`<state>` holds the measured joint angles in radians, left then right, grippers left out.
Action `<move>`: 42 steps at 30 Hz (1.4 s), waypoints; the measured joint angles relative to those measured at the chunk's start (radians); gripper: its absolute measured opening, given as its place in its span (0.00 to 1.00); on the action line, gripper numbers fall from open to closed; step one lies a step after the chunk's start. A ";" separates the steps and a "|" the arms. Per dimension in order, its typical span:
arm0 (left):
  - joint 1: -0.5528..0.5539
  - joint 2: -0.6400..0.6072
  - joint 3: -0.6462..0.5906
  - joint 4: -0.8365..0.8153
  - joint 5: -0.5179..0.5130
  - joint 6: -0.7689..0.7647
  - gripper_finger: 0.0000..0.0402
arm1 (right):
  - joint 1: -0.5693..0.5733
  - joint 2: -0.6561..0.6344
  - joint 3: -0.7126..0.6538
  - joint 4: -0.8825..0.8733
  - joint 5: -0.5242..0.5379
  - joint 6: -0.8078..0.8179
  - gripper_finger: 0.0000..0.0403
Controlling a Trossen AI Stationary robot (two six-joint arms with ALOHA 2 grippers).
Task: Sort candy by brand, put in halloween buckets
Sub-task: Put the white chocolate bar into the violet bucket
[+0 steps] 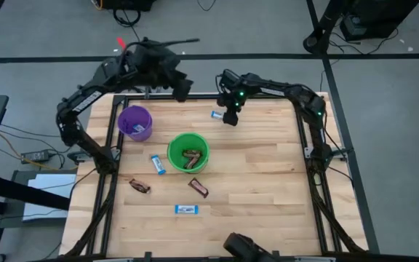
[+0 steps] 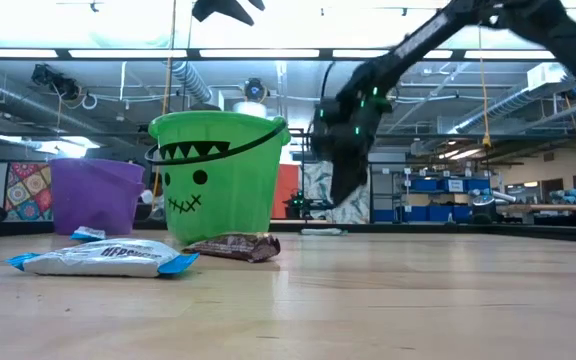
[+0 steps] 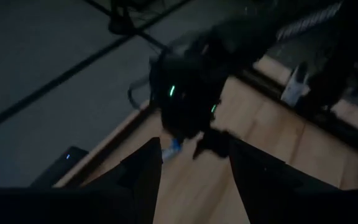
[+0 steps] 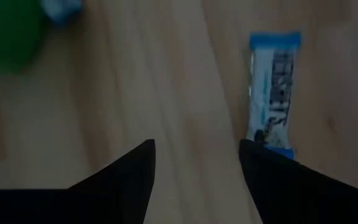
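The candy lies scattered on the wooden table. A light blue-and-white bar lies flat near the far edge, just beside my right gripper, which hovers over it, open and holding nothing. My left gripper is raised high over the far edge, past the purple bucket; it is open with nothing between its fingers. The green bucket stands mid-table with brown bars inside, and the purple one has a blue bar inside.
Loose on the table are a blue bar beside the green bucket, two brown bars nearer the front, and another blue bar near the front edge. A dark metal frame borders the table.
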<state>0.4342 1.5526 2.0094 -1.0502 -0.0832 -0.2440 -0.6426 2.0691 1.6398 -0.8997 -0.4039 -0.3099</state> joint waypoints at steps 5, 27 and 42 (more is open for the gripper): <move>-0.058 -0.003 -0.002 -0.090 -0.073 -0.013 0.48 | 0.038 -0.148 0.000 0.027 0.111 -0.061 0.61; -0.321 -0.123 -0.001 -0.234 -0.319 -0.192 0.48 | -0.025 0.087 0.001 0.041 0.070 -0.232 0.61; -0.396 -0.133 -0.001 -0.226 -0.341 -0.229 0.48 | -0.021 0.133 0.014 0.097 0.067 -0.191 0.61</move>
<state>0.0381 1.4200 2.0083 -1.2766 -0.4245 -0.4726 -0.6637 2.2025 1.6534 -0.8030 -0.3369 -0.5012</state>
